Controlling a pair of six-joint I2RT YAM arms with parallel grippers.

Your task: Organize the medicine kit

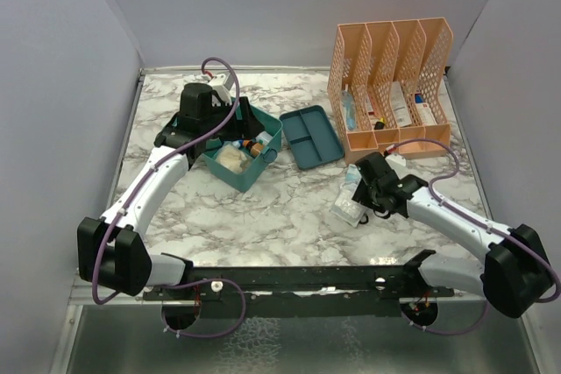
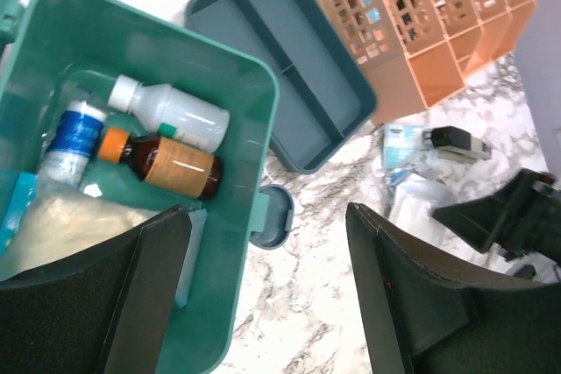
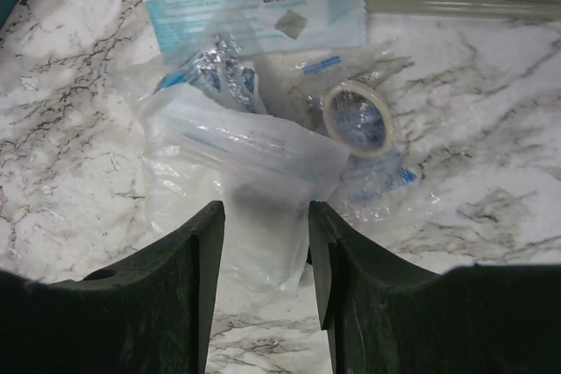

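The medicine kit (image 1: 237, 162) is a teal box standing open at centre left. Its wall (image 2: 250, 142) encloses a white bottle (image 2: 171, 111), a brown bottle with an orange cap (image 2: 166, 164), a blue-and-white roll (image 2: 74, 137) and a pale bag (image 2: 70, 229). The teal insert tray (image 1: 311, 136) (image 2: 289, 67) lies empty beside it. My left gripper (image 1: 226, 129) (image 2: 267, 210) hangs open over the box's front wall and latch, holding nothing. My right gripper (image 1: 361, 183) (image 3: 265, 208) is closing, its fingers either side of the end of a clear plastic bag (image 3: 245, 155) lying on the table.
The peach lattice organizer (image 1: 390, 85) (image 2: 421, 15) stands at the back right with boxes in its slots. Around the clear bag lie a roll of tape (image 3: 358, 117), a blue-and-white packet (image 3: 237, 6) and other wrapped items (image 1: 349, 209). White walls surround the marble table (image 1: 289, 208).
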